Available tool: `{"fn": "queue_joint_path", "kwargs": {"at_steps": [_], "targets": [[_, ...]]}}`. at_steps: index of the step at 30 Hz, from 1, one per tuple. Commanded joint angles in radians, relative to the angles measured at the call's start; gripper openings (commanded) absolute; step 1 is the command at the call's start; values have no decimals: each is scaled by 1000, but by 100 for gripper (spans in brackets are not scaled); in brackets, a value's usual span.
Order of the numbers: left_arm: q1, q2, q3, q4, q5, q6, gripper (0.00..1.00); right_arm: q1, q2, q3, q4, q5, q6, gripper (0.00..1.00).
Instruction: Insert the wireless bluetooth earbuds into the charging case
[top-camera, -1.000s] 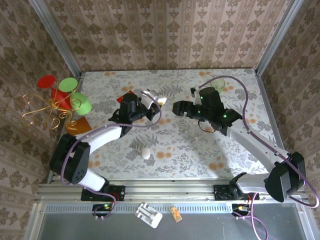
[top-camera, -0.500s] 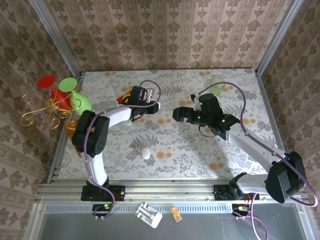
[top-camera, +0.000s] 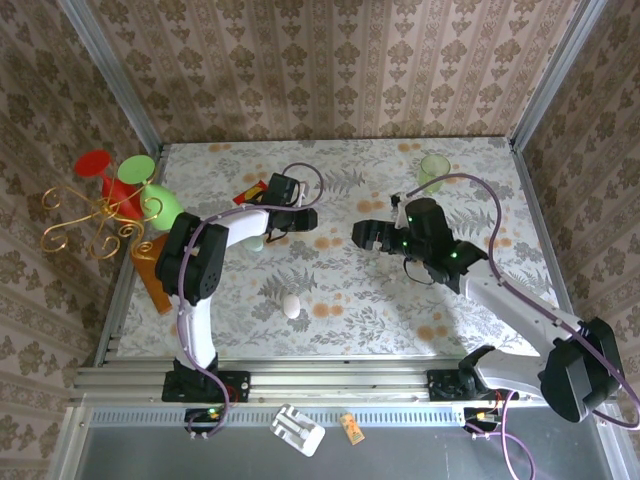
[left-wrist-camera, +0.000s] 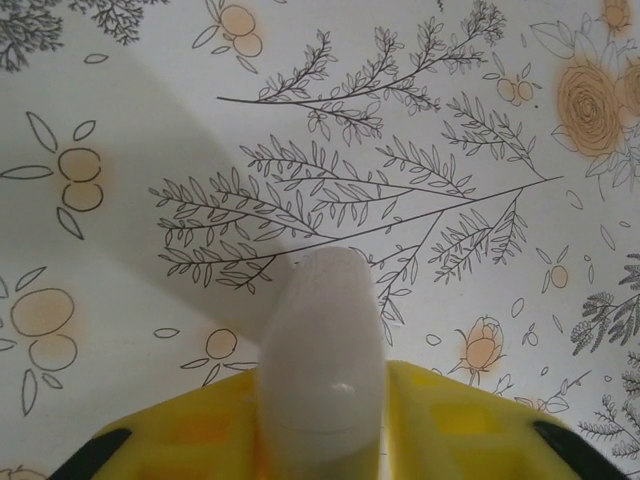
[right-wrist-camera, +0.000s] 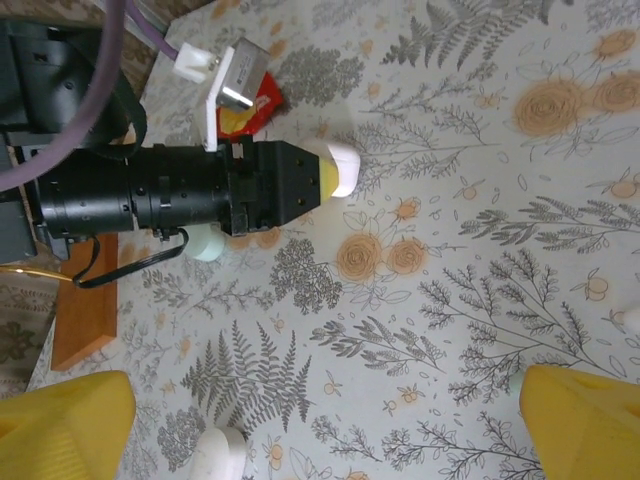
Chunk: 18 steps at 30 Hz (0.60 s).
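The charging case (left-wrist-camera: 322, 340), a small white rounded box, sits between the yellow fingers of my left gripper (left-wrist-camera: 322, 385), which is opening just above the floral table. From the right wrist, the case (right-wrist-camera: 342, 167) pokes out of the left gripper (right-wrist-camera: 328, 172) at the end of its black arm. In the top view the left gripper (top-camera: 306, 216) points right, toward my right gripper (top-camera: 366, 236). The right gripper (right-wrist-camera: 325, 400) is open, with only bare table between its yellow fingers (right-wrist-camera: 70, 420). A tiny white speck (right-wrist-camera: 631, 319) at the frame edge may be an earbud.
A white egg-shaped oval (top-camera: 291, 306) lies near the table's front. A pale green glass cup sits at the back right, and a pale round piece (right-wrist-camera: 206, 243) lies under the left arm. A red-and-yellow packet (right-wrist-camera: 256, 106) and a wooden block (top-camera: 152, 272) are at the left.
The left arm swung round and its gripper, holding the case, moved slightly right and down. The right gripper drew back toward the front and its jaws widened.
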Motion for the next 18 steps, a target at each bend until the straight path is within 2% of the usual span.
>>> {"fn": "queue_joint_path", "kwargs": {"at_steps": [1, 7, 13, 18], "targets": [[4, -52, -12, -29, -21, -7, 43, 0, -34, -13, 55, 45, -20, 100], [-5, -164, -55, -41, -70, 17, 63, -1, -6, -3, 54, 28, -27, 100], [-41, -307, -140, -10, -152, 94, 82, 4, 40, -16, 135, -59, -57, 100], [-68, -428, -194, -56, -256, 141, 83, 27, 111, 20, 114, -66, -95, 100]]}}
